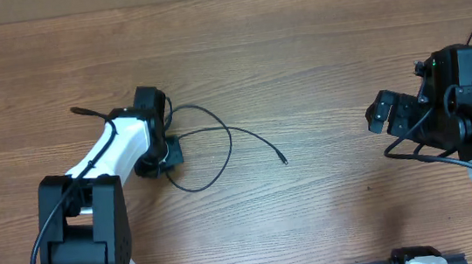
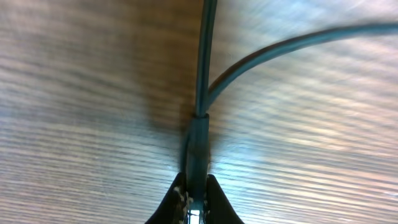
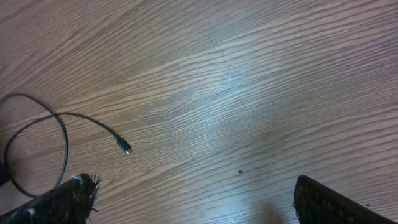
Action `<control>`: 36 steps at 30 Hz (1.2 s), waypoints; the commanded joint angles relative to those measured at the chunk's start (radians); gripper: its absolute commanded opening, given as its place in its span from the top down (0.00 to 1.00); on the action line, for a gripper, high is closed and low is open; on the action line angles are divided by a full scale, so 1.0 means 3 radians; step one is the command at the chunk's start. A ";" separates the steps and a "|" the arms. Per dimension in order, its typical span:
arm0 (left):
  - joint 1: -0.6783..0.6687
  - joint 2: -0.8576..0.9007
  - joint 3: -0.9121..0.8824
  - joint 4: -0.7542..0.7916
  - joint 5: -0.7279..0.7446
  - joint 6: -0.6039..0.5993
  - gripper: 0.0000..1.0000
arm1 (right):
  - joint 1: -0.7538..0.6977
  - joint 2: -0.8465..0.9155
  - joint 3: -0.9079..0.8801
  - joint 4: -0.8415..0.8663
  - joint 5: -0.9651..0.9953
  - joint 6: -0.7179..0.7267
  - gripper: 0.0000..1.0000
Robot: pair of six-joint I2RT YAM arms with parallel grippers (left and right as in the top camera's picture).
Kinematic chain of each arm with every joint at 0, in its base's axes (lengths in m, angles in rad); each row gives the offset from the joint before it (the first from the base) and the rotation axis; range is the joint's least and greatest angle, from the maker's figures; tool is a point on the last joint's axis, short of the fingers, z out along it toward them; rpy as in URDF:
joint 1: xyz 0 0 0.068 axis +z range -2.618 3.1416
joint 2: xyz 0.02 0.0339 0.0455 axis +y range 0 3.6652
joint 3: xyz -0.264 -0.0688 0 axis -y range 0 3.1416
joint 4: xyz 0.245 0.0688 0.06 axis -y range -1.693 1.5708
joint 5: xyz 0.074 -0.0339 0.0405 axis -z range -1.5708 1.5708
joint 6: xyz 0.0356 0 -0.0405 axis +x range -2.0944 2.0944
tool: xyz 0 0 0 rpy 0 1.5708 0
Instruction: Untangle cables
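Left of centre in the overhead frame, thin black flexible cables (image 1: 228, 133) lie in loose loops on the brown wood-grain table (image 1: 314, 36), with one small plug end (image 1: 284, 159) trailing right. My left gripper (image 2: 194, 198) looks clamped on one cord, though that close view is blurred. My right gripper (image 1: 388, 114), at far right, hangs with its fingers apart.

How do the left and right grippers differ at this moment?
The left gripper has its jaws shut on a cable; the right gripper has its jaws wide apart, holding nothing. The left gripper sits among the cable loops; the right gripper is off to the side, away from them. Both are over the wooden table.
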 commanded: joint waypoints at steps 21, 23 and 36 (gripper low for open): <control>-0.1455 0.0024 0.1808 0.0112 0.1386 0.0697 0.96 | -0.0006 -0.0015 -0.0038 0.0047 0.0046 0.0013 0.00; -0.1481 0.0024 0.1878 0.0257 0.1581 0.0631 0.96 | -0.0006 -0.0015 -0.0039 0.0047 0.0047 0.0013 0.00; -0.1272 -0.0004 0.1970 -0.0177 0.1045 0.0562 0.31 | -0.0006 -0.0013 -0.0039 0.0145 0.0005 0.0011 0.00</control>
